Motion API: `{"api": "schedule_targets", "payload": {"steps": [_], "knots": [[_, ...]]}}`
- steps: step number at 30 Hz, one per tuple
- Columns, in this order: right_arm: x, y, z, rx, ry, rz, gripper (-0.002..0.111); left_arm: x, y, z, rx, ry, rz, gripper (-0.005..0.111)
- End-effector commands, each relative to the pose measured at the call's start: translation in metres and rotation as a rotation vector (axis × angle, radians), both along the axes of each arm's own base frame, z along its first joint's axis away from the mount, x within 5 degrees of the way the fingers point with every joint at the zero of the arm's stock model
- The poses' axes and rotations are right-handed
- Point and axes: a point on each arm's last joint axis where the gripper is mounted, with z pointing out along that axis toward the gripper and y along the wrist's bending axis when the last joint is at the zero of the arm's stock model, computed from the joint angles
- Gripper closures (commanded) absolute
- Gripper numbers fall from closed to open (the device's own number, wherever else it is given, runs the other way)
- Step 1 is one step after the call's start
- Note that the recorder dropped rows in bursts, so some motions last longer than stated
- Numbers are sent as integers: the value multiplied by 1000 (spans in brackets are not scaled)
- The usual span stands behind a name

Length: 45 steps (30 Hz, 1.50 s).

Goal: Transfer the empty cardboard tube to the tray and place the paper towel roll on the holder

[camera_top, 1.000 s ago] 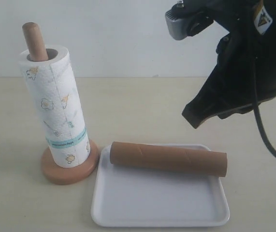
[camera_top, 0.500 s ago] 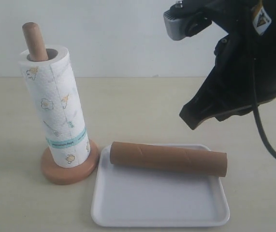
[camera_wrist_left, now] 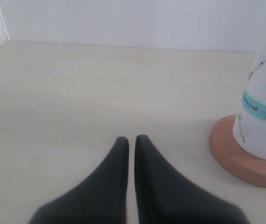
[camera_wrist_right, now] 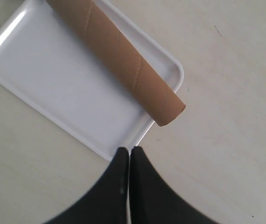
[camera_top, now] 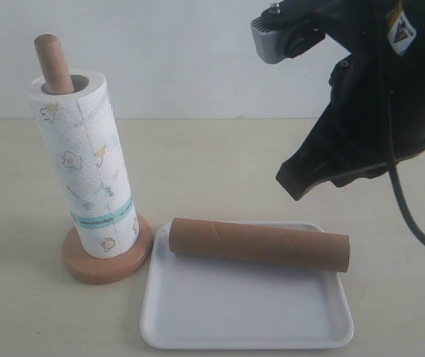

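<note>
brown tube (camera_top: 259, 244) lies across white tray (camera_top: 242, 312); roll (camera_top: 85, 163) seemingly seated on holder (camera_top: 93, 269).

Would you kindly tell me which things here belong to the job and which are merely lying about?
Belonging to the job: cardboard tube, tray, paper towel roll, holder.
Not part of it: only the table and the back wall.

I see the holder (camera_top: 106, 262) standing at the left of the table (camera_top: 219, 156). The paper towel roll (camera_top: 85, 163) sits upright on it, and the rod pokes out of the roll's top. Just right of the holder's base lies the tray (camera_top: 245, 326). The empty cardboard tube (camera_top: 259, 243) lies on its side across the tray's far edge, one end jutting past the rim. My right gripper (camera_top: 295, 182) hangs by the tray's near right corner, clear of the tube.
</note>
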Motion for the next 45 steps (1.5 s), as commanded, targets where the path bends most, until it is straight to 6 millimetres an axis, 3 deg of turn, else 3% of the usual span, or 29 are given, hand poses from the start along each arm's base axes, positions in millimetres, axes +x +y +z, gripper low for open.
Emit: {"api": "schedule_targets", "payload": {"steps": [1,13,19,24,31,36,45], "knots": [[1,-1,2,2,-4,-11,108,0,0,0,6,-7,1,103],[2,-6,6,-19,-44,-8,108,0,0,0,6,-7,1,103],[-25,-35,42,78,-164,-2,108,0,0,0,6,-7,1,103],[-53,-60,73,439,-369,-70,108,0,0,0,6,-7,1,103],[-76,-78,30,569,-445,-31,108,0,0,0,6,-7,1,103],[-79,-91,-11,594,-488,-53,108,0,0,0,6,-7,1,103],[-98,-119,-58,678,-625,-109,108,0,0,0,6,-7,1,103]]}}
